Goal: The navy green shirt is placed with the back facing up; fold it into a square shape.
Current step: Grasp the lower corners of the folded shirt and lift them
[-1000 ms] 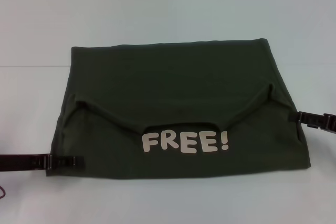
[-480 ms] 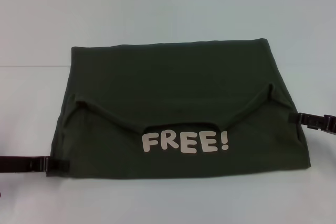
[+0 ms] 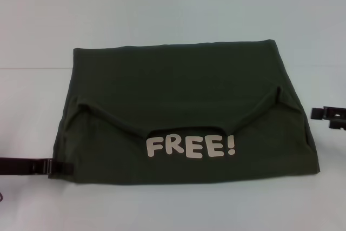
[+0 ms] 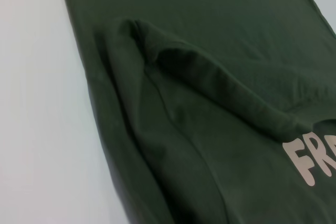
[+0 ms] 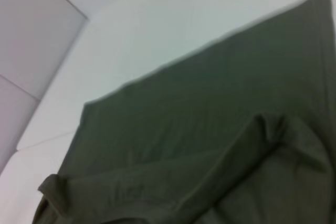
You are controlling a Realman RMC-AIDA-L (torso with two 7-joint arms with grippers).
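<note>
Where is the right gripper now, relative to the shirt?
In the head view the right gripper is at the frame's right edge, just beside the navy green shirt, apart from its right edge, over the white table.

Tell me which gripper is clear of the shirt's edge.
The right gripper: in the head view white table shows between it and the navy green shirt. The left gripper sits right at the shirt's near left corner.

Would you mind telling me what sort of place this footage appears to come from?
Probably a lab or test bench for cloth folding: a plain white table holds only the navy green shirt, with the left claw and right claw at its sides.
</note>
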